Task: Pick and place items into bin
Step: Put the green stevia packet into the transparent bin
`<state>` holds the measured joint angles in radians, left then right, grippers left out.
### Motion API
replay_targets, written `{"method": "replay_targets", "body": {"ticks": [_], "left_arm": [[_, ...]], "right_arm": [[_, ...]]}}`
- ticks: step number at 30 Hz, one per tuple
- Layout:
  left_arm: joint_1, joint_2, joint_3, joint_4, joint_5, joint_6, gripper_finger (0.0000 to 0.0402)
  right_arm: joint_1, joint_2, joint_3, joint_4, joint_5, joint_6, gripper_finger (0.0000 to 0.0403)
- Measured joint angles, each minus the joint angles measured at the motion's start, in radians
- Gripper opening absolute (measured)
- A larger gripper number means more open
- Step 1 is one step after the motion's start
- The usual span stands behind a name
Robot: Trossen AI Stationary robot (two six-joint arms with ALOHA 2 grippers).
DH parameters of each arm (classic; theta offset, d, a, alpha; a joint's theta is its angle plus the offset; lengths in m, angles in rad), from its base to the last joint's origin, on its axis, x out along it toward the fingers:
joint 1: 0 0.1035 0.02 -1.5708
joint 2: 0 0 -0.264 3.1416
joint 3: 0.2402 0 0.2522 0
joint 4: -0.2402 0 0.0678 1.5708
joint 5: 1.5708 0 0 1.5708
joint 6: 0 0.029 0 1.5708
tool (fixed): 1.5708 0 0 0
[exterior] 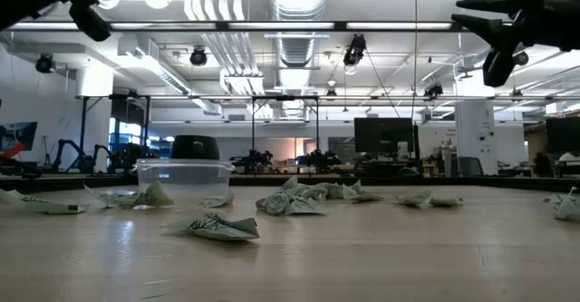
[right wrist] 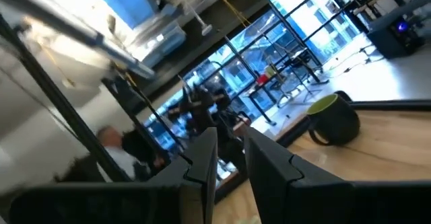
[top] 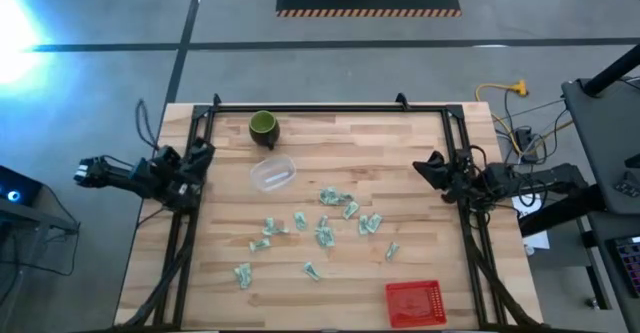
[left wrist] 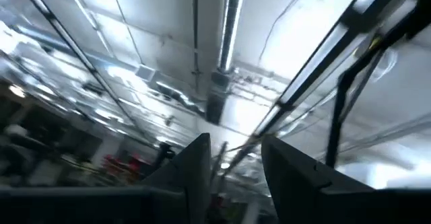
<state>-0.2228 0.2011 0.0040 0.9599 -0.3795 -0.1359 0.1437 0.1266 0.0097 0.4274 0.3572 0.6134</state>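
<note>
Both arms are idling at the table's sides, left gripper (top: pixel 205 153) at nine o'clock, right gripper (top: pixel 428 165) at three, fingers slightly apart and gripping nothing. Packets (top: pixel 322 229) are lying scattered mid-table, none binned; the clear bin (top: pixel 272 173) is sitting at eleven o'clock from them. No pick is underway, in my judgement; next, one arm needs lowering onto a packet.

Crinkled packets (top: pixel 322 220) on a smooth wooden table (top: pixel 420 173).

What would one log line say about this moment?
left hand: open, parked table's left edge | right hand: open, parked right edge | packets: scattered on table | red bin: holds none
</note>
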Motion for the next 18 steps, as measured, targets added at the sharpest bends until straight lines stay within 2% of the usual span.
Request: {"method": "replay_targets", "body": {"ticks": [4, 7, 9, 14, 16, 18], "left_arm": [[-0.001, 0.020, 0.000, 0.001, 0.006, -0.070, 0.0116], [-0.001, 0.039, 0.000, 0.002, 0.004, -0.096, 0.0116], [0.000, 0.060, 0.000, 0.002, 0.005, -0.189, 0.0116], [0.000, 0.134, 0.009, -0.002, 0.007, -0.255, 0.0116], [0.000, 0.178, 0.020, -0.007, 0.035, -0.316, 0.0116], [0.000, 0.232, 0.044, -0.009, 0.114, -0.356, 0.0116]], "right_arm": [[0.000, 0.023, 0.000, 0.021, -0.063, -0.097, 0.0068], [0.000, 0.041, 0.010, 0.054, -0.070, -0.053, 0.0068], [0.000, 0.055, 0.038, 0.058, -0.072, -0.017, 0.0068], [0.000, 0.149, 0.118, 0.054, -0.121, -0.059, 0.0068], [0.000, 0.212, 0.155, 0.055, -0.119, -0.068, 0.0068], [0.000, 0.287, 0.195, 0.055, -0.120, -0.081, 0.0068]]}}
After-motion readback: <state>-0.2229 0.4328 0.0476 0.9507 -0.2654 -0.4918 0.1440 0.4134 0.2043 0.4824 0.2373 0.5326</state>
